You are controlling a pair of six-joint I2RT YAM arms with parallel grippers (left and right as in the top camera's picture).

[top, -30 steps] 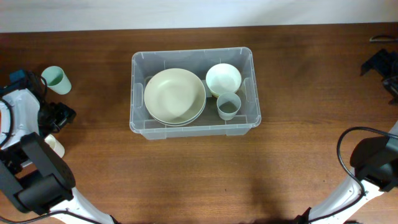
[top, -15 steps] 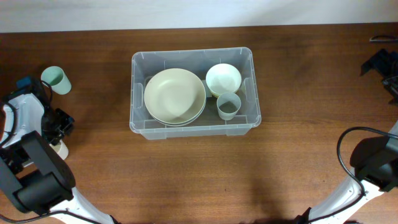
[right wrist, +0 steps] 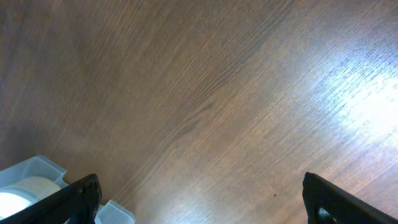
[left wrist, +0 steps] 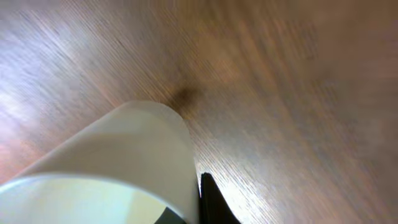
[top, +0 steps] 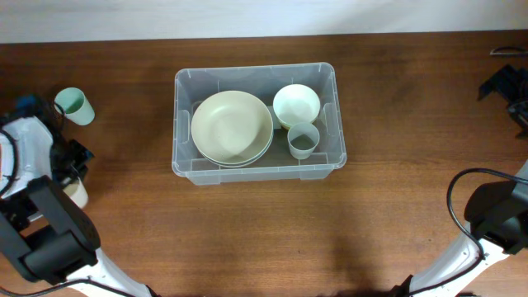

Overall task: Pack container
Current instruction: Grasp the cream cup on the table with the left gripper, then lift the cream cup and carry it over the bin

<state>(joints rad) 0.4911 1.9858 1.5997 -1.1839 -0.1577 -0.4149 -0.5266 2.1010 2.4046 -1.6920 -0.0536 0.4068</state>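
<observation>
The clear plastic container [top: 186, 82] stands mid-table and holds a big pale bowl [top: 232, 126], a white bowl [top: 296, 105] and a small grey-green cup [top: 304, 140]. At the table's left edge my left gripper [top: 75, 175] is shut on the wall of a cream cup [top: 77, 195]. In the left wrist view the cream cup [left wrist: 118, 162] fills the lower left, one black finger [left wrist: 212, 202] outside its wall and one inside; the gripper [left wrist: 194, 210] pinches the rim. My right gripper [top: 505, 82] hangs open at the far right, its jaws [right wrist: 205, 199] wide over bare wood.
A mint-green cup [top: 73, 105] stands upright on the table just behind the left arm. A corner of the container [right wrist: 37, 174] shows at the lower left of the right wrist view. Brown wood surrounds the container on all sides.
The left gripper has shut onto the cream cup's wall; it was open a second ago. The left arm shifted slightly toward the cup. The right arm has not moved.
</observation>
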